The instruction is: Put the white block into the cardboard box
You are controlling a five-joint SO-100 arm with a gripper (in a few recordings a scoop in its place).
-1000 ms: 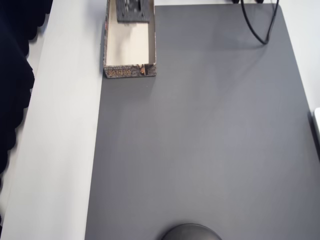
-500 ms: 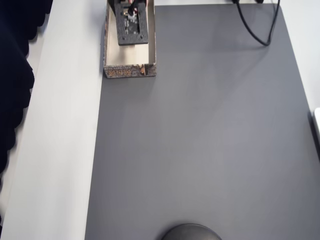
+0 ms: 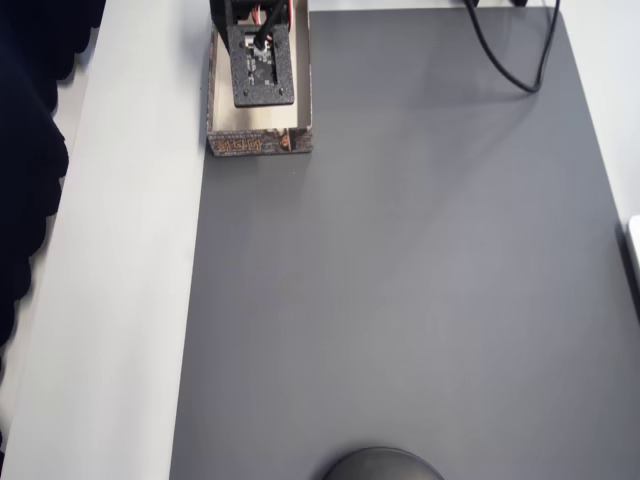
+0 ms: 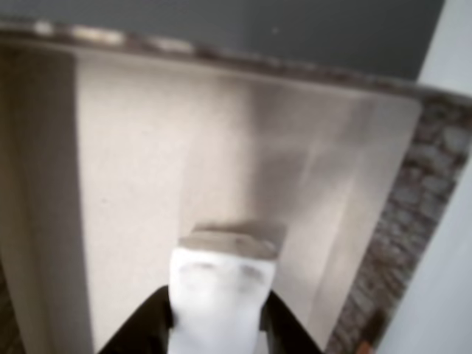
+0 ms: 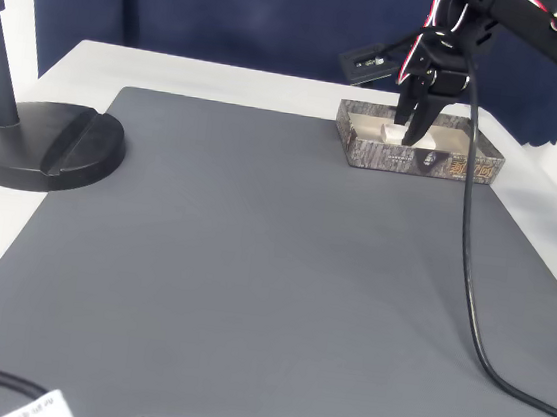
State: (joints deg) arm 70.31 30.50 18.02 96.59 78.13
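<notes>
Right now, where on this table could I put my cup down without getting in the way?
The grey mat is bare between the lamp base and the black cable. It is crowded at the far edge, where the gripper holds the white block inside the cardboard box.

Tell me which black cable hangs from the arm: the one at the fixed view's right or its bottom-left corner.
The right cable: it drops from the arm beside the gripper and crosses the mat.
</notes>
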